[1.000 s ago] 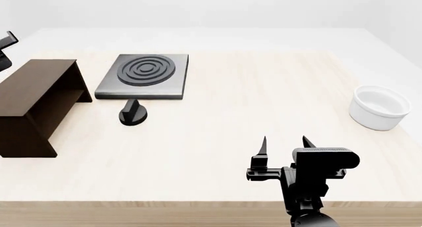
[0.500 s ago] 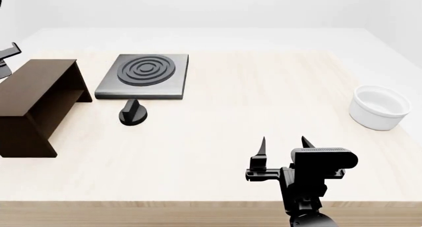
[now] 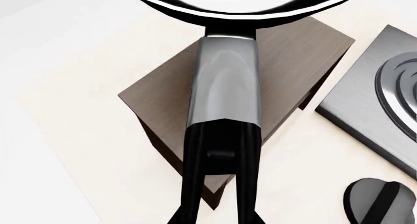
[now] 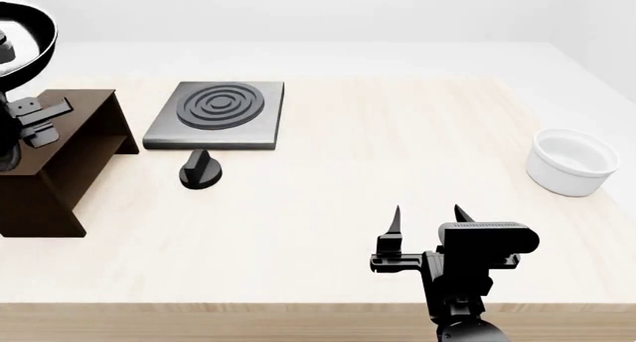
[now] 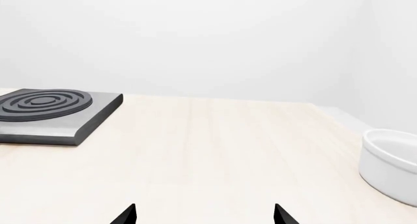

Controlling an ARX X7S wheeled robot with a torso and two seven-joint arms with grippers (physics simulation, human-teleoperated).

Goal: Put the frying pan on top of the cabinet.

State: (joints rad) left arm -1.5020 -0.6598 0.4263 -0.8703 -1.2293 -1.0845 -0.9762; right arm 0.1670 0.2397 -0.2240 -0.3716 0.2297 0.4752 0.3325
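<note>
So the left arm came back into the head view over that last second. Before, only a bit of it poked in at the far left edge beside the cabinet [image 4: 55, 159]; now the left gripper [image 4: 30, 118] sat over the cabinet's left end, covering part of its top. The frying pan [image 4: 25, 36] showed up too, it wasn't visible at all earlier. Its rim hung in the far left corner, above the cabinet and clear of it. From the left wrist, the pan's handle [image 3: 225, 82] ran straight out over the cabinet top.
</note>
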